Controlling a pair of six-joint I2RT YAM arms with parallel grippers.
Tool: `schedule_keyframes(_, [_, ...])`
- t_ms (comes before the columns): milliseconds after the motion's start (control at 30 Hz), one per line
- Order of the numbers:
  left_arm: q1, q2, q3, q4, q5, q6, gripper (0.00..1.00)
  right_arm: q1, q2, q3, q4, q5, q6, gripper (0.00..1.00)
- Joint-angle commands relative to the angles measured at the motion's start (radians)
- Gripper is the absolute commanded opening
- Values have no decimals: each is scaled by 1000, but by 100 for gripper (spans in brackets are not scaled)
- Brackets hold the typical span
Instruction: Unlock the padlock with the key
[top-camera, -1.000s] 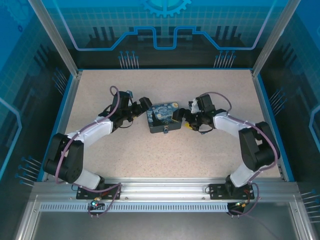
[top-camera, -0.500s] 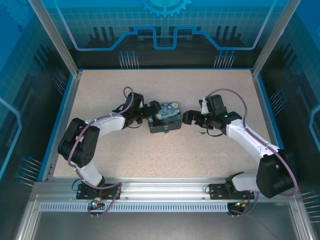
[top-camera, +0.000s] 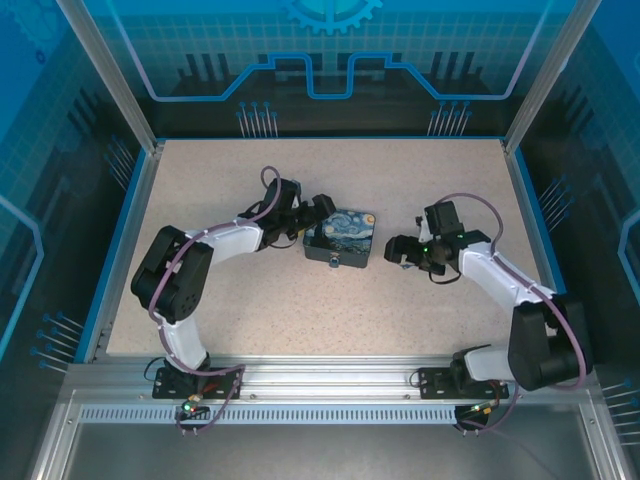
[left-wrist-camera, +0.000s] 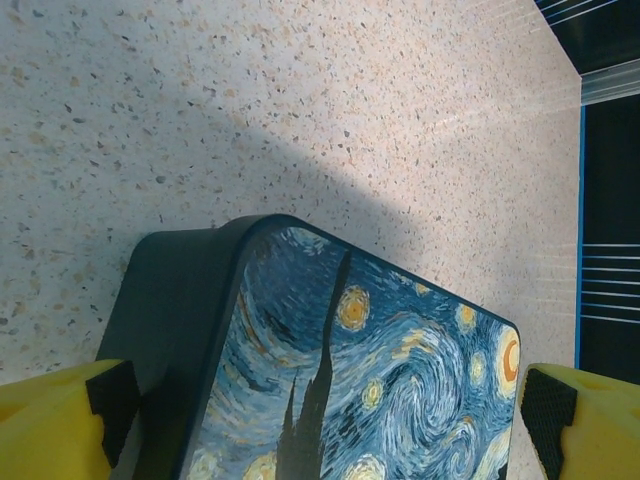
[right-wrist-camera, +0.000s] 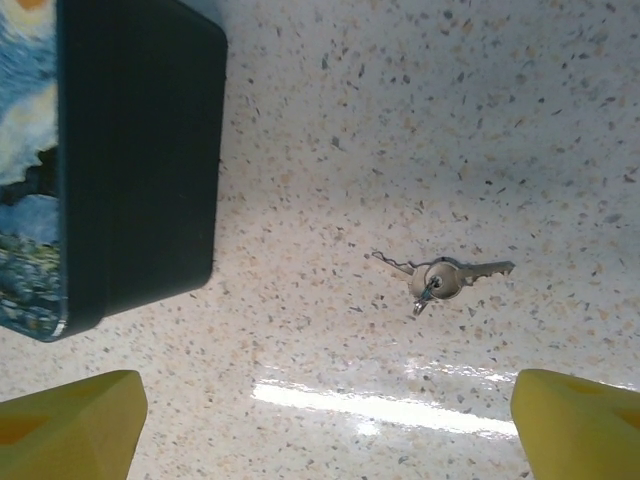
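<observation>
The box (top-camera: 341, 236) is a dark tin with a blue-and-yellow night-sky top, lying mid-table with a round metal fitting (top-camera: 334, 258) on its near side. My left gripper (top-camera: 318, 214) is open and straddles its left end. In the left wrist view the painted top (left-wrist-camera: 380, 380) lies between the yellow fingers (left-wrist-camera: 55, 425), the black pads close to its sides. The key (right-wrist-camera: 441, 278), a small silver pair on a ring, lies flat on the table. My right gripper (right-wrist-camera: 325, 445) is open above the table, the key ahead and right of centre, the box's black side (right-wrist-camera: 140, 150) to the left.
The speckled beige table (top-camera: 330, 310) is bounded by a blue rim (top-camera: 128, 230) and metal frame posts. Both arms reach in from the near edge. A bright light reflection (right-wrist-camera: 390, 405) lies on the table between the right fingers.
The left arm swung right and closed in on the box, nudging and turning it slightly. The right gripper drew back to the right, away from the box.
</observation>
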Motion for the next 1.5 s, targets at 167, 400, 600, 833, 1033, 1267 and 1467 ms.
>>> schedule_keyframes(167, [-28, -81, -118, 70, 27, -44, 99, -10, 80, 49, 7, -45, -17, 90])
schedule_keyframes(400, [-75, -130, -160, 83, 14, -57, 99, -11, 113, 67, 8, -46, -7, 92])
schedule_keyframes(600, [-102, -170, -196, 61, -32, -59, 99, -10, 138, 109, 5, -35, 5, 93])
schedule_keyframes(833, [-91, -259, -212, -69, -171, -36, 99, -9, 207, 169, -112, 101, 100, 90])
schedule_keyframes(1033, [-73, -342, -226, -118, -207, -19, 99, 1, 229, 207, -115, 127, 46, 66])
schedule_keyframes(1267, [-60, -396, -255, -121, -201, -14, 99, -5, 285, 259, -139, 183, -103, 55])
schedule_keyframes(1467, [-58, -398, -251, -115, -190, -18, 99, -10, 375, 286, -107, 125, -94, 52])
